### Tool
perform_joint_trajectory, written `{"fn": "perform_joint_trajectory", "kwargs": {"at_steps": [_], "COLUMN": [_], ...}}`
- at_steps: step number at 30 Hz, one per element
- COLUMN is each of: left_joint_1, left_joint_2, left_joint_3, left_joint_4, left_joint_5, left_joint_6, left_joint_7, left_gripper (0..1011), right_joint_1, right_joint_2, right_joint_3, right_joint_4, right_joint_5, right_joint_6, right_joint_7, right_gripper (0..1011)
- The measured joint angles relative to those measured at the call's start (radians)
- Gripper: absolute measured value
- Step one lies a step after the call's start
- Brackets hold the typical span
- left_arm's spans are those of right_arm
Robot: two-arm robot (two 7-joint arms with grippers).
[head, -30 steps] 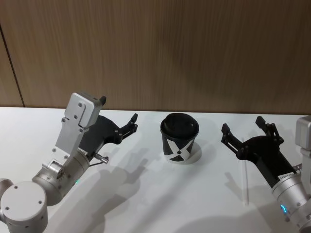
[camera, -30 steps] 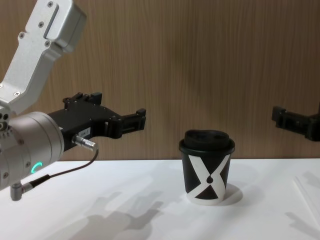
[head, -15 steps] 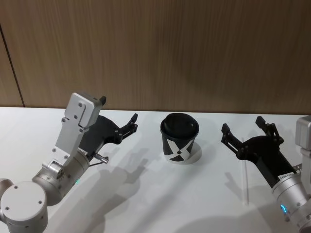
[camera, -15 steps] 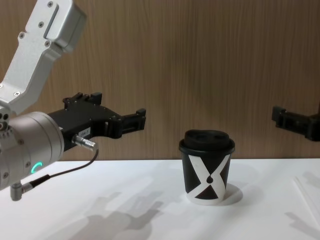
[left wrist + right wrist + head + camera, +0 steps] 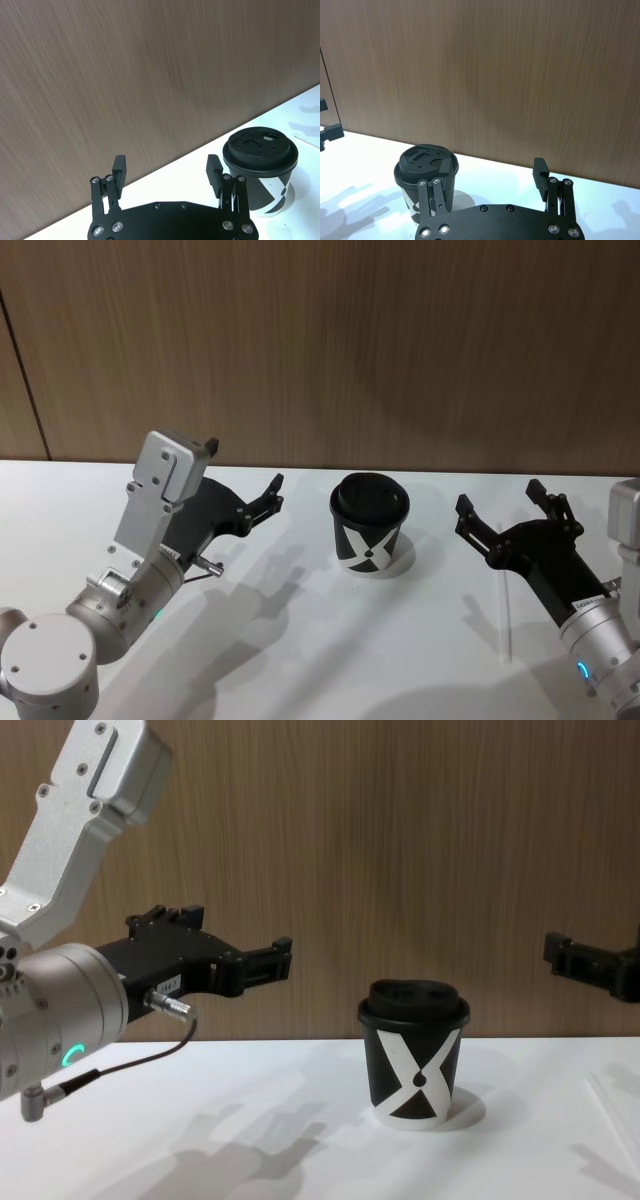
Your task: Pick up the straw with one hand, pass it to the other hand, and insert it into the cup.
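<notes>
The black cup (image 5: 369, 525) with a white X and a domed lid stands upright mid-table, also in the chest view (image 5: 413, 1055). The white straw (image 5: 505, 615) lies flat on the table to the cup's right, just beneath my right arm. My right gripper (image 5: 499, 497) hovers open above the straw's far end, holding nothing. Left of the cup, my left gripper (image 5: 243, 465) hangs open and empty above the table. The left wrist view has the open left gripper (image 5: 166, 165) with the cup (image 5: 260, 170) beyond it. The right wrist view has the open right gripper (image 5: 490, 175) beside the cup (image 5: 425, 165).
A white table (image 5: 330, 640) carries everything, with a brown wood-panel wall (image 5: 330, 350) right behind it. Shadows of both arms fall on the tabletop. The left arm's silver wrist and cable (image 5: 60, 1010) loom large in the chest view.
</notes>
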Motion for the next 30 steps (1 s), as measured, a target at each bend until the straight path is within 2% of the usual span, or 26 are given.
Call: {"fn": "perform_joint_trajectory", "kwargs": {"at_steps": [30], "left_joint_1": [0.000], "left_joint_2": [0.000], "left_joint_3": [0.000], "left_joint_4": [0.000], "left_joint_5": [0.000], "left_joint_6": [0.000], "left_joint_7": [0.000], "left_gripper": [1003], "right_joint_1": [0.000], "right_joint_2": [0.000], "right_joint_3": [0.000], "right_joint_4": [0.000], "right_joint_5": [-0.001], "right_joint_6": [0.000], "right_joint_7": [0.000], "right_gripper": [1001]}}
